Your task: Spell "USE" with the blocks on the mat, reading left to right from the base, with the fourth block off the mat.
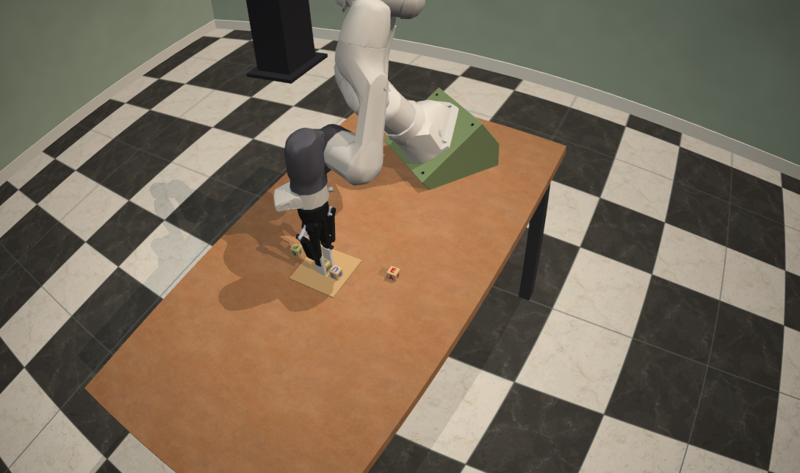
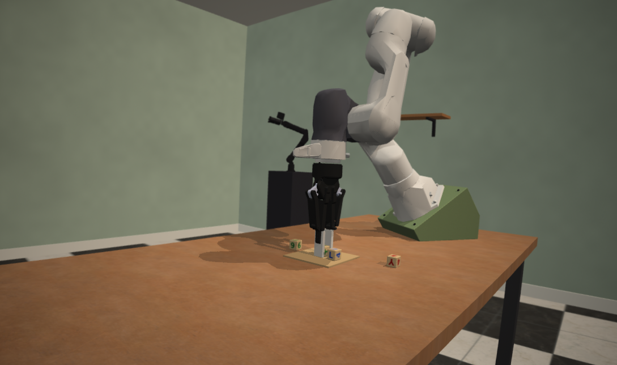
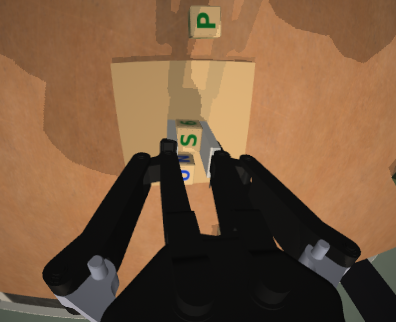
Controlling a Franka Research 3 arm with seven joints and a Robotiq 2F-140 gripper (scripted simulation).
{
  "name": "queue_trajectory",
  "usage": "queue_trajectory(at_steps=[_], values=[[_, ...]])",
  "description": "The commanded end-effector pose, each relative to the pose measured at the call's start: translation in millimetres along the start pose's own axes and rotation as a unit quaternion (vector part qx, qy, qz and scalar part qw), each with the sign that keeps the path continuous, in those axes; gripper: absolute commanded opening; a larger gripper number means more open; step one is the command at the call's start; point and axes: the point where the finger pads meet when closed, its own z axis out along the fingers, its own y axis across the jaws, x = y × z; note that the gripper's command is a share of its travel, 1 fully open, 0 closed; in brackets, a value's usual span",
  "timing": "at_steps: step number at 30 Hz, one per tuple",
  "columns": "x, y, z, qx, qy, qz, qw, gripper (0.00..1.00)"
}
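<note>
My gripper points down at the mat, shut on the S block. The pads flank its sides low at the mat, and its green S faces up. The blue U block sits beside it on the mat, partly hidden by a finger in the wrist view. The red E block lies on the table, off the mat. The green P block lies off the opposite side.
The wooden table carries the arm's green base at its back. The arm's shadow falls across part of the mat and the table around the P block. A dark pedestal stands behind the table.
</note>
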Motion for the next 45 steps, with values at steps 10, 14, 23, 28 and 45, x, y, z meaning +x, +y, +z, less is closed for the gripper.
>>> queue_trajectory(at_steps=[10,14,23,28,45], values=[[0.6,0.3,0.7,0.000,0.001,-0.002,1.000,0.13],[0.6,0.3,0.7,0.000,0.001,-0.002,1.000,0.13],[0.6,0.3,0.7,0.000,0.001,-0.002,1.000,0.13],[0.6,0.3,0.7,0.000,0.001,-0.002,1.000,0.13],[0.6,0.3,0.7,0.000,0.001,-0.002,1.000,0.22]])
